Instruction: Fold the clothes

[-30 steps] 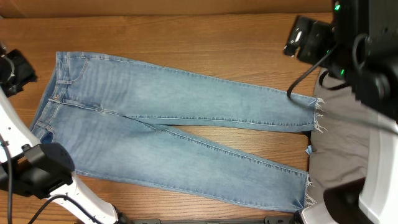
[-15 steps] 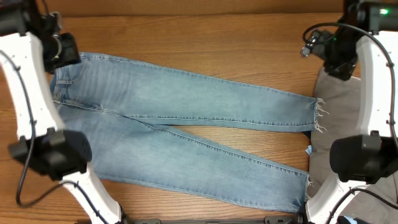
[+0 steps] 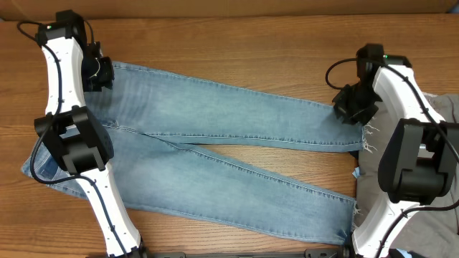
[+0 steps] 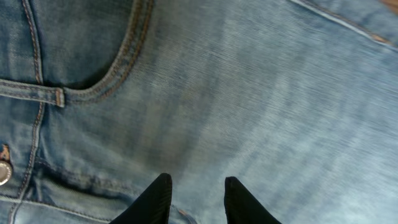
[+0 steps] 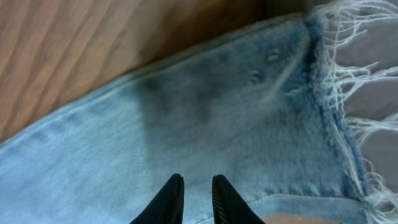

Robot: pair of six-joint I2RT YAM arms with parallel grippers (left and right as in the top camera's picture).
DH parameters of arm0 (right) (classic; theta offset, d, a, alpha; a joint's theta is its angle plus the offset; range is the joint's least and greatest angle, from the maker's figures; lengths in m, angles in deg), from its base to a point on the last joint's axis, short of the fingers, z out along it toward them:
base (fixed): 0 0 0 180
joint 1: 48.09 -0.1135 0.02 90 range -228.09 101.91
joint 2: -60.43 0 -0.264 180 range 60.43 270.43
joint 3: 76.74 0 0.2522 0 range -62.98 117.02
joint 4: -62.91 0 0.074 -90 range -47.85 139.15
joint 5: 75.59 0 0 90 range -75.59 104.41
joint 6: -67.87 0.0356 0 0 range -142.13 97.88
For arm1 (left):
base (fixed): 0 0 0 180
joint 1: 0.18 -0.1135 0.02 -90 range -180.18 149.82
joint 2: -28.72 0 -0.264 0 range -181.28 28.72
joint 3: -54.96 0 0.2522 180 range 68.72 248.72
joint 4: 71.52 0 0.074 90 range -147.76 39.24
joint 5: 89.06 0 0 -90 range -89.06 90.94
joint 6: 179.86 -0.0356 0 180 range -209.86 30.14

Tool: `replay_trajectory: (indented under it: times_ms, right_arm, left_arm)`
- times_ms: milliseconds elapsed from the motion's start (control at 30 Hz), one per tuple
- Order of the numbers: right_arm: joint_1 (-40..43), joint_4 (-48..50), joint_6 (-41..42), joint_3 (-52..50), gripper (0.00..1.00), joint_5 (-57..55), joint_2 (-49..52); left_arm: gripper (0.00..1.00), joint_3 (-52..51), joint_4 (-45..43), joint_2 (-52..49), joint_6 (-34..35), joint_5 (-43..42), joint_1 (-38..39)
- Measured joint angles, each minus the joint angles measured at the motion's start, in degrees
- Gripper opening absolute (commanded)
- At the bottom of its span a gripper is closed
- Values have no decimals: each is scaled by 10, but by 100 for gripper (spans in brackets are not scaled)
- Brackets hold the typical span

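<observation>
The table is brown wood planks [image 3: 237,36] with the grain running across, and a plain tan strip [image 3: 215,6] lines the top edge of the overhead view; no more of the room shows. At the upper left, the left gripper [image 3: 100,72] hangs over the waist end of the long light-blue denim jeans [image 3: 215,118]. In the left wrist view its two black fingers [image 4: 155,200] are parted with nothing between them, poised just above the cloth. A curved, tan-stitched pocket edge [image 4: 118,68] lies up and to their left, and a metal button [image 4: 3,172] sits at the frame's left edge. I can't tell whether the tips touch the denim. The jeans lie flat, waist at the left, and both legs run rightward in a narrow V with bare wood between them. At centre right, the right gripper [image 3: 351,107] sits over the end of the upper leg. Seen from the right wrist, its black fingers [image 5: 171,199] are only slightly apart, pinching nothing. They are close over the denim, with the white frayed hem [image 5: 348,124] to their right. The plain grey trousers [image 3: 445,107] lie at the far right edge, largely behind the arm, and the fringe reaches onto them. That makes one pair of jeans, one pair of grey trousers, two arms and two grippers.
</observation>
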Motion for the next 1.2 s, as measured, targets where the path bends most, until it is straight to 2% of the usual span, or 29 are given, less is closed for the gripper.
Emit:
replay_trajectory:
  times_ms: [67,167,333,533,567,600,733,867,900,933,1133,1200]
  right_arm:
    - [0,24,26,-26,19,-10,0]
    - [0,64,56,-65,16,-20,0]
    - [0,152,111,-106,11,-25,-8]
    - [0,443,110,-96,11,36,43]
    - [1,460,99,-93,19,41,47]
    - [1,467,80,-83,20,48,56]
    - [1,372,16,-20,21,52,68]
    - [1,249,-45,65,28,52,64]
    - [1,222,-64,83,29,52,57]
    - [1,196,-70,102,30,52,37]
    - [1,88,-98,129,32,57,-108]
    - [1,59,-101,134,32,63,-129]
  left_arm:
    - [24,0,-5,-8,6,22,0]
    - [23,0,-2,-21,20,41,-2]
    - [29,0,13,-31,41,55,-20]
    - [33,0,40,-31,52,41,-57]
    - [36,0,43,-31,51,32,-61]
    - [38,0,43,-31,48,15,-67]
    - [37,0,31,-31,43,-8,-68]
    - [18,0,2,-31,41,-17,-68]
    - [8,0,-5,-31,41,-19,-68]
    - [4,0,-14,-31,41,-19,-68]
    - [4,-4,-26,-31,46,9,-77]
    - [4,-22,-32,-31,52,18,-92]
